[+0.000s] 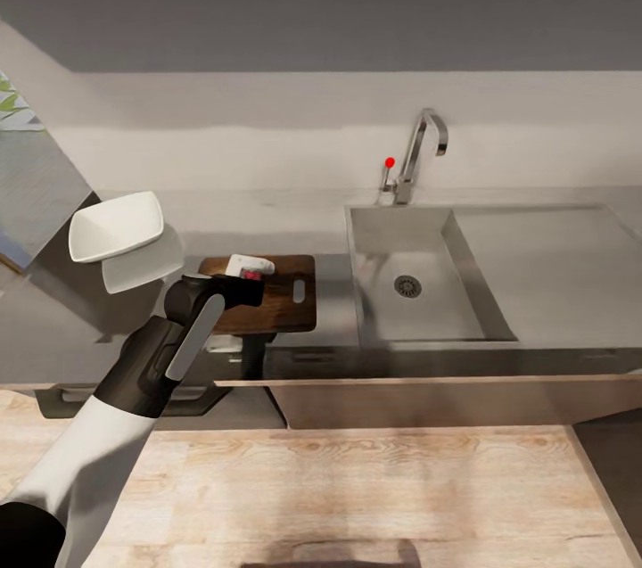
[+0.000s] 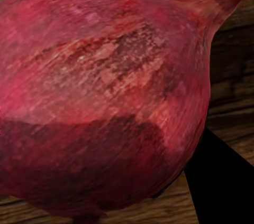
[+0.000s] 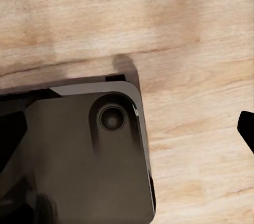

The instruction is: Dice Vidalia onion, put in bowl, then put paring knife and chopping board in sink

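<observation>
The onion [image 2: 106, 97] sits huge and red-skinned in my left wrist camera, its pointed tip toward dark wood grain, so I read it as over or on the board [image 1: 281, 305]; I cannot tell whether it touches the wood. From the head camera the onion itself is mostly hidden behind my left gripper [image 1: 248, 269], which hangs over the board's far left part. I cannot tell whether its fingers are pinching the onion or standing apart; a dark shape at the edge of the wrist picture may be one finger.

The board lies on the countertop [image 1: 553, 274] just beside the sink [image 1: 379, 234], at the sink's 9 o'clock, with its slot hole at the end nearest the basin. The basin shows its round drain and nothing else inside. The tap [image 1: 419, 153] with its red knob stands at the sink's 12 o'clock.

The bowl [image 1: 116, 226] is at about 10 o'clock from the board, near the counter's left end, its reflection showing below it on the glossy top.

My right wrist camera looks down at a pale wooden floor [image 3: 190, 34] and a dark rounded part of the robot's base [image 3: 79, 155]. I cannot tell the right gripper's state.
</observation>
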Motion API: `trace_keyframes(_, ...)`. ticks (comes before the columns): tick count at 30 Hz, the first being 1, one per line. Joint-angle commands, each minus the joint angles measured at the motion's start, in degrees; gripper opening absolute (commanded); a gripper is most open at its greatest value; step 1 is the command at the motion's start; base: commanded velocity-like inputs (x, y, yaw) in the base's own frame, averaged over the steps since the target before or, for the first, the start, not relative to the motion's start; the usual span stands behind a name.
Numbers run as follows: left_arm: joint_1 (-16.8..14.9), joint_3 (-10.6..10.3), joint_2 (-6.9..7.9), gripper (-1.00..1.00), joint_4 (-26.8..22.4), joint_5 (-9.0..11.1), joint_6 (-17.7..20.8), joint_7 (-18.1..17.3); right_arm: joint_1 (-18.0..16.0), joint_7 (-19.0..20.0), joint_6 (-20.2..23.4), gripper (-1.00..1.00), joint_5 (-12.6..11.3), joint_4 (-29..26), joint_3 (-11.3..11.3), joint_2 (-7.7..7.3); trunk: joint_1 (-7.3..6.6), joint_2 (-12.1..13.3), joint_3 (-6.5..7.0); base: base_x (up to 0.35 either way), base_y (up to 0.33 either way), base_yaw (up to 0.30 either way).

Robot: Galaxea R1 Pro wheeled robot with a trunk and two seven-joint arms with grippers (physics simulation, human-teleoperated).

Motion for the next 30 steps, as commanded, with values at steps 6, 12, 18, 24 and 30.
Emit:
trace_keyframes(6, 0.0, -0.1, 0.05, -1.0, -0.1, 0.6, 0.1, 0.5, 0.0, -0.5, -0.1, 1.0, -0.1, -0.1, 0.5, -0.04, 0.03, -0.1, -0.08, -0.135, 0.0, 0.0)
trace_keyframes(12, 0.0, -0.1, 0.06, -1.0, -0.1, 0.5, 0.1, 0.5, 0.0, -0.5, -0.1, 1.0, -0.1, -0.1, 0.5, -0.04, 0.03, -0.1, -0.08, -0.108, 0.0, 0.0)
trace_keyframes(18, 0.0, -0.1, 0.07, -1.0, -0.1, 0.5, 0.1, 0.5, 0.0, -0.5, -0.1, 1.0, -0.1, -0.1, 0.5, -0.04, 0.03, -0.1, -0.08, -0.006, 0.0, 0.0)
trace_keyframes(24, 0.0, -0.1, 0.05, -1.0, -0.1, 0.6, 0.2, 0.5, 0.0, -0.5, -0.1, 1.0, -0.1, -0.1, 0.5, 0.0, 0.03, -0.1, -0.08, 0.138, 0.048, 0.0)
trace_keyframes(30, 0.0, -0.1, 0.06, -1.0, 0.0, 0.6, 0.2, 0.5, 0.0, -0.5, -0.1, 1.0, -0.1, -0.1, 0.5, -0.01, 0.03, -0.1, -0.08, 0.041, 0.017, 0.0)
